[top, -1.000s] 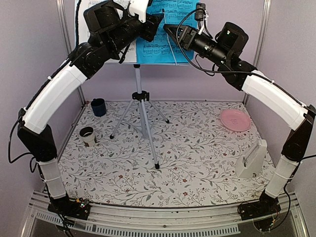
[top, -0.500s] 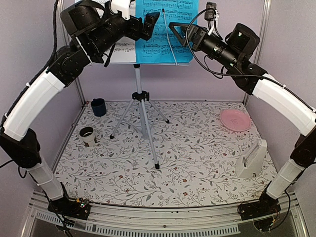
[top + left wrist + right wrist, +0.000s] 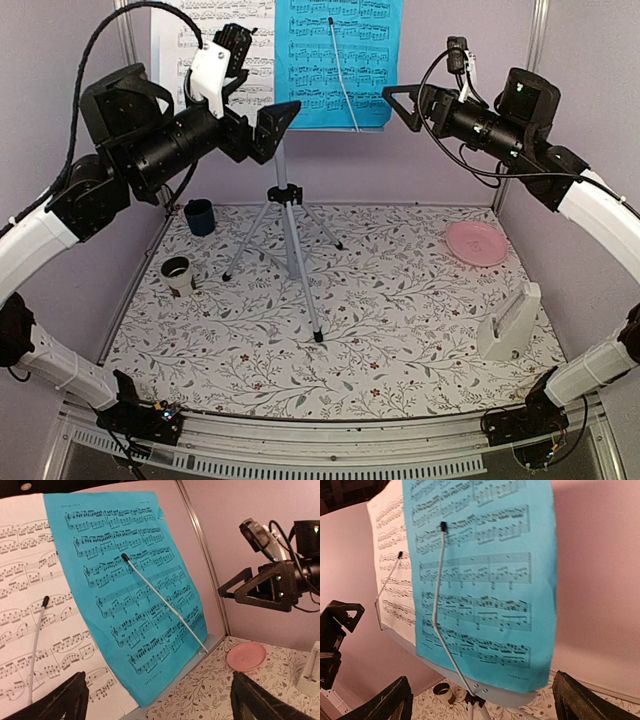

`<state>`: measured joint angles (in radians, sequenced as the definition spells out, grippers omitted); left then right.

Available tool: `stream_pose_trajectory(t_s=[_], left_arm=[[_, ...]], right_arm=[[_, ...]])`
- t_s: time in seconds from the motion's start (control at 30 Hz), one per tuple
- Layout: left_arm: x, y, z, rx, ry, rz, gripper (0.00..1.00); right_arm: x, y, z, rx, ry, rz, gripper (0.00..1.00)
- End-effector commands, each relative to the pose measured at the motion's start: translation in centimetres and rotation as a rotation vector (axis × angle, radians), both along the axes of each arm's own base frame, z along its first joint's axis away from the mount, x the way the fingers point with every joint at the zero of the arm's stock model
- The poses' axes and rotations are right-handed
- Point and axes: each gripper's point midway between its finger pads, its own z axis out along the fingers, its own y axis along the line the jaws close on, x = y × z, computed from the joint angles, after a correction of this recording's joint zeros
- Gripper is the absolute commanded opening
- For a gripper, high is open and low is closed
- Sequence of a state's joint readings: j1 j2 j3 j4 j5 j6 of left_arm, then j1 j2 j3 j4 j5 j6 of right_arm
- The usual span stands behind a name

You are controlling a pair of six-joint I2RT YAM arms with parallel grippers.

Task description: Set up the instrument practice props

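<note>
2 sheets are pinned on the music stand (image 3: 288, 215), white music sheet (image 3: 30, 630) beside blue music sheet (image 3: 135, 590). Left gripper (image 3: 160, 702) and right gripper (image 3: 480, 702) are spread wide, empty. The metronome (image 3: 510, 322), seemingly unplaced, is seen near the pink plate (image 3: 476, 243).

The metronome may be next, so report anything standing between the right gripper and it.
Nothing visible does. The right gripper hangs open beside the blue sheet; the metronome stands lower down, on the right side. Only the flat plate lies near that path.
</note>
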<state>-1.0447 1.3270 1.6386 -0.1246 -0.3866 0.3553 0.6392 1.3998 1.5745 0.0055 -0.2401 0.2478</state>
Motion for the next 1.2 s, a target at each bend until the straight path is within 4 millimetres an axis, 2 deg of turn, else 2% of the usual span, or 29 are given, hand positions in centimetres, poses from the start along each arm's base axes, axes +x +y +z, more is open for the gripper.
stream_pose_trajectory(t_s=[0.0,0.1,0.2,0.23,0.4,0.53,0.63,0.8,0.9,0.97,1.07,1.17], left_arm=[[-1.3,-1.5,-5.6,0.008,0.119,-0.116,0.99],[-1.9,-2.4,-9.3,-0.006,0.191,-0.179,0.99],[-2.0,-3.1,-11.9,-0.01,0.243,-0.205,0.99],[-2.0,-3.4,-12.5,-0.016,0.254,-0.214,0.99],[-2.4,-4.8,-15.1,-0.036,0.306,-0.276,0.99],[-3.0,-5.8,-16.8,-0.047,0.329,-0.339,0.99],[-3.2,-6.5,-17.9,-0.033,0.347,-0.363,0.99],[-3.3,-7.0,-18.5,-0.023,0.351,-0.387,0.99],[-3.5,-7.1,-18.8,-0.02,0.349,-0.398,0.99],[-3.6,-7.3,-18.9,-0.019,0.352,-0.405,0.99],[-3.6,-7.1,-19.0,-0.024,0.354,-0.406,0.99],[-3.7,-6.8,-19.0,-0.034,0.347,-0.402,0.99]], right_arm=[[0.5,-4.6,-4.8,-0.144,0.188,-0.159,0.99],[0.4,-7.8,-6.8,-0.211,0.299,-0.273,0.99],[-0.1,-10.4,-9.5,-0.283,0.437,-0.371,0.99],[-0.5,-11.3,-11.1,-0.325,0.501,-0.401,0.99],[-3.0,-15.3,-16.4,-0.418,0.742,-0.507,0.99],[-5.0,-20.6,-18.8,-0.397,0.881,-0.65,0.99],[-6.6,-23.2,-20.2,-0.409,0.953,-0.748,0.99],[-9.6,-24.9,-24.0,-0.43,1.134,-0.829,0.99],[-10.5,-24.9,-26.1,-0.441,1.204,-0.817,0.99],[-10.9,-24.9,-27.4,-0.442,1.247,-0.828,0.99],[-11.1,-26.2,-28.8,-0.464,1.264,-0.912,0.99],[-10.8,-27.8,-29.0,-0.44,1.256,-1.04,0.99]])
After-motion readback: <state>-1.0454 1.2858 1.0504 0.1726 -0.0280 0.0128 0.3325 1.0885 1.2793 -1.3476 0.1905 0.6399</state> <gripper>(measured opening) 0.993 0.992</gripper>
